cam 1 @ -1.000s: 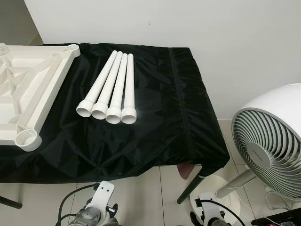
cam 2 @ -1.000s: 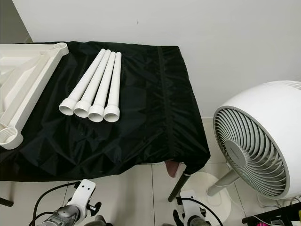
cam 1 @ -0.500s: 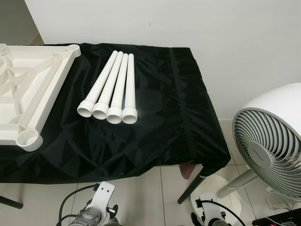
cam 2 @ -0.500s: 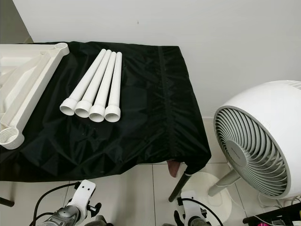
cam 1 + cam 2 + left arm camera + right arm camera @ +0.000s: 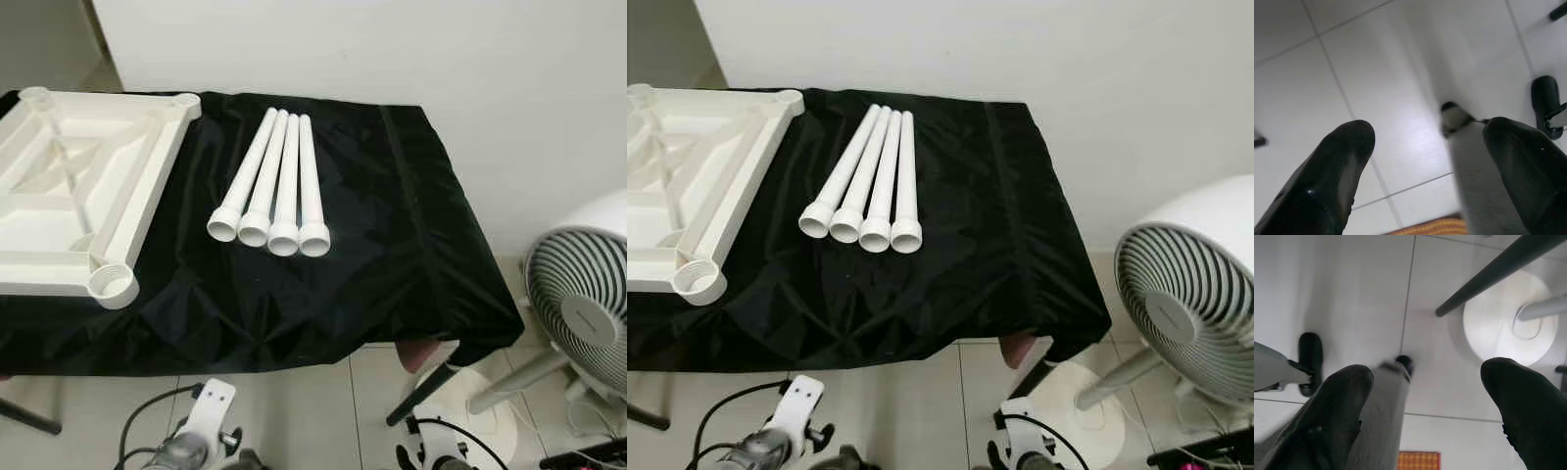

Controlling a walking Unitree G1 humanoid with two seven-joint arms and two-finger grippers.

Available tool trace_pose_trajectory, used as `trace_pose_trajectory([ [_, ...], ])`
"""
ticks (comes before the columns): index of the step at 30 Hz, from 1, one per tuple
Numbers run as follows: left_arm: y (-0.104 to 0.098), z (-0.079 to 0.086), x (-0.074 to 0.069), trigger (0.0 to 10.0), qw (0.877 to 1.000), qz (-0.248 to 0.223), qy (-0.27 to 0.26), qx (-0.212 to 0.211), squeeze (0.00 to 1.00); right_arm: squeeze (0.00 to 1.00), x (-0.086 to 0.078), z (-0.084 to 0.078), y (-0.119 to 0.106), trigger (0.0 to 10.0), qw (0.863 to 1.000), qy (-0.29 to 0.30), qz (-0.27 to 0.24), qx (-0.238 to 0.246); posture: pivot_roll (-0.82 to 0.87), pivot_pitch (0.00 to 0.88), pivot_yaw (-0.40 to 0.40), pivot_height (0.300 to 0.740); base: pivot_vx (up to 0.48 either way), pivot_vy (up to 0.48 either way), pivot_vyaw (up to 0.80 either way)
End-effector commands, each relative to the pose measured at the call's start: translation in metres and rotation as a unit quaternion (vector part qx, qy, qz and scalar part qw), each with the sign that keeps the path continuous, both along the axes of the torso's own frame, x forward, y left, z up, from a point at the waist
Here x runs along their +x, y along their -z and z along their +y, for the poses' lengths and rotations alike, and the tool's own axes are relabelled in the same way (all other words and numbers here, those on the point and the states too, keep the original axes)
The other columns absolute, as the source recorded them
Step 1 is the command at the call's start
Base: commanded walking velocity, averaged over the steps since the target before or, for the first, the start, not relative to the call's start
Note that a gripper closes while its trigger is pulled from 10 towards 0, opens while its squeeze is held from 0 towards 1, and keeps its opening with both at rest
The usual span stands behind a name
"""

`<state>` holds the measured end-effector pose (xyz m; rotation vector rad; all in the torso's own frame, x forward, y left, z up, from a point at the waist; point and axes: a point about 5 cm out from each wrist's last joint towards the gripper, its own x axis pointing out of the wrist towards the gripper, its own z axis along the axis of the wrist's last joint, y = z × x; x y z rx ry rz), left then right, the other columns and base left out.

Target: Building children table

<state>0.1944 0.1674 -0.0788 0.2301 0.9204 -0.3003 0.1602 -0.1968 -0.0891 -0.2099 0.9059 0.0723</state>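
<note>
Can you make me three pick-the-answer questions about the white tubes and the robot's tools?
1. Where do the white tubes lie?
A. on the floor
B. on the black cloth, right of the white tabletop
C. inside the fan

2. How many white tubes are there?
A. two
B. four
C. six

3. What is the left tool doing?
A. open, holding nothing
B. gripping a tube
C. holding the fan

Answers:
1. B, the tubes rest side by side on the cloth.
2. B, four round ends show in a row.
3. A, its fingers stand apart over the floor tiles.
</note>
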Motion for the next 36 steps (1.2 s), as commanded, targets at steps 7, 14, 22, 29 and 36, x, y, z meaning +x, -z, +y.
trace_pose_trajectory([
  [7,0.0026,0.0036,-0.0034,10.0,0.998,-0.006,-0.036,0.044,0.0,0.0,-0.0063,-0.0007,0.0032,10.0,1.0,-0.006,0.019,-0.006,-0.07,0.0,0.012,0.74,0.0,0.409,0.0],
  [14,0.0033,0.0047,-0.0051,10.0,0.998,-0.004,-0.038,0.045,0.0,0.0,-0.006,0.0008,0.0034,10.0,1.0,-0.011,0.02,-0.006,-0.06,0.0,0.012,0.74,0.0,0.414,0.0],
  [22,0.0037,0.0054,-0.0061,10.0,0.998,-0.005,-0.037,0.046,0.0,0.0,-0.008,0.002,0.0044,10.0,1.0,-0.014,0.024,-0.007,-0.06,0.0,0.015,0.74,0.0,0.416,0.0],
  [29,0.0027,0.0056,-0.0049,10.0,0.998,-0.012,-0.03,0.049,0.0,0.0,-0.0081,0.0031,0.0046,10.0,1.0,-0.018,0.025,-0.007,-0.06,0.0,0.015,0.74,0.0,0.107,0.0],
  [36,0.0038,0.0056,-0.0074,10.0,0.998,-0.01,-0.015,0.053,0.0,0.0,-0.0089,0.0035,0.0049,10.0,0.999,-0.025,0.026,-0.009,-0.06,0.0,0.016,0.74,0.0,0.0,0.0],
])
